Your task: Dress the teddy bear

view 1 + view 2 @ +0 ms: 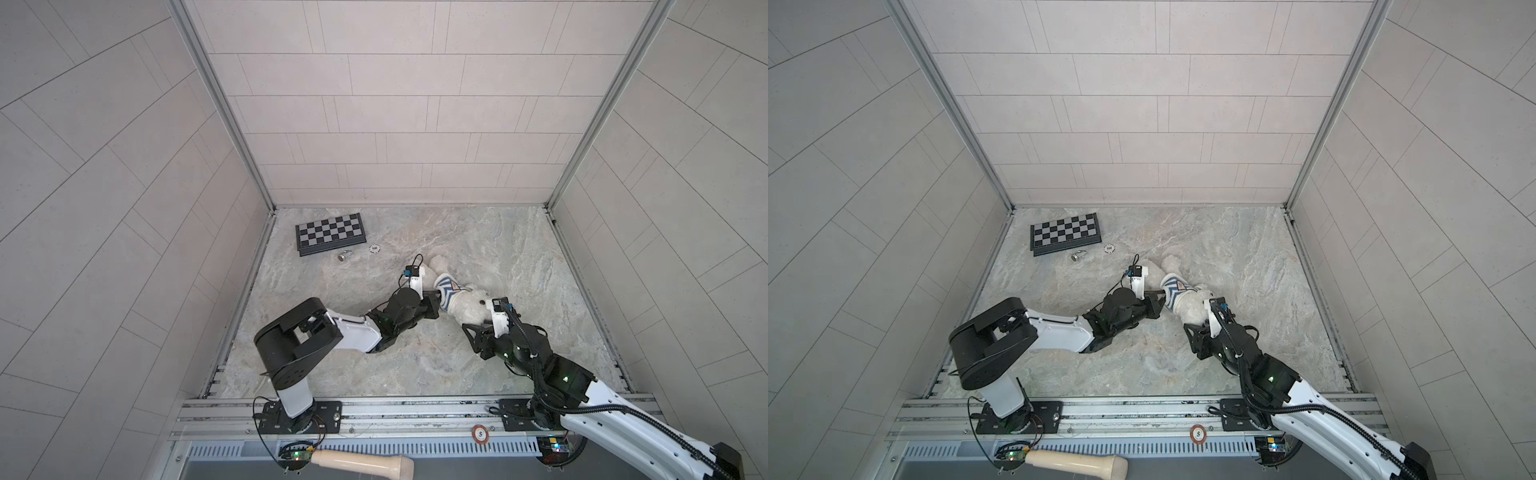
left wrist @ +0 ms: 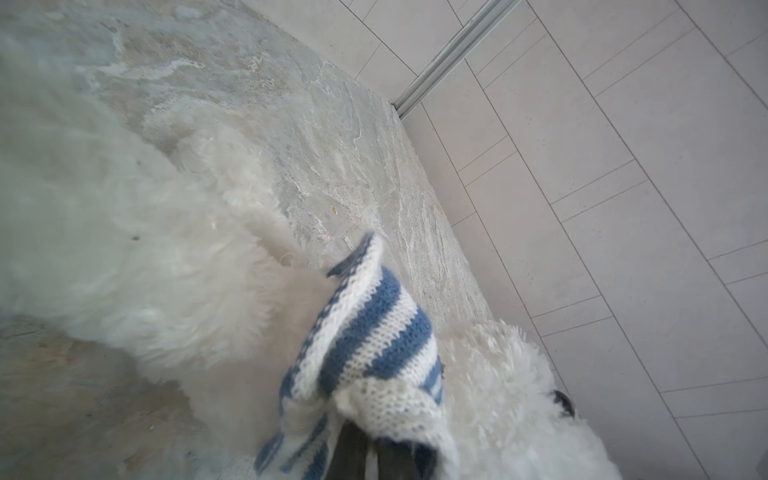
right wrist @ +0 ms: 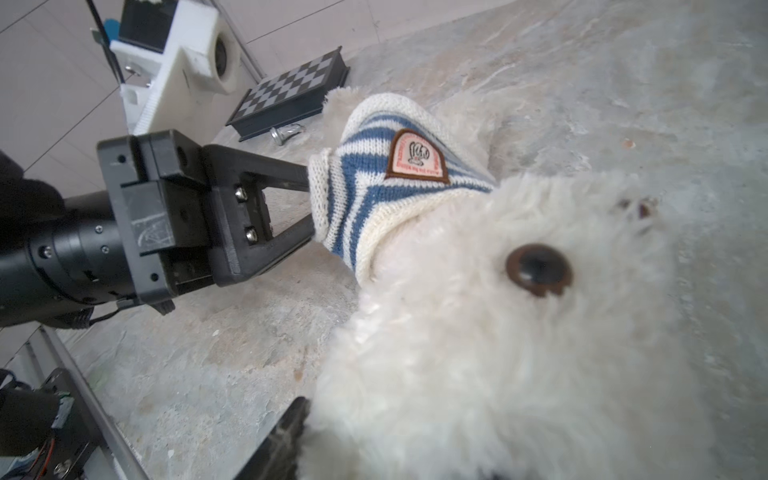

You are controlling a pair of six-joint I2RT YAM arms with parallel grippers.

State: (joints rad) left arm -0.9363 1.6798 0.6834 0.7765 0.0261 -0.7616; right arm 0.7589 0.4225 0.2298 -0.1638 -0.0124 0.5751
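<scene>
A marbled tabletop (image 1: 415, 357) sits inside pale tiled walls. The teddy bear (image 1: 467, 309) lies right of centre, a striped shirt (image 1: 446, 293) around its body. The left gripper (image 2: 368, 446) is pinched closed on the shirt's hem. The right gripper (image 1: 476, 330) sits at the bear's head; its spread cannot be told. At the far left, a folded chessboard case (image 1: 330, 234) lies closed, contents hidden.

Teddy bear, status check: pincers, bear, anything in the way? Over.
Left pincer shut on striped shirt edge. Right pincer beside teddy bear head, grip unclear. Shirt around bear's body. Chessboard well aside, not in the way.
</scene>
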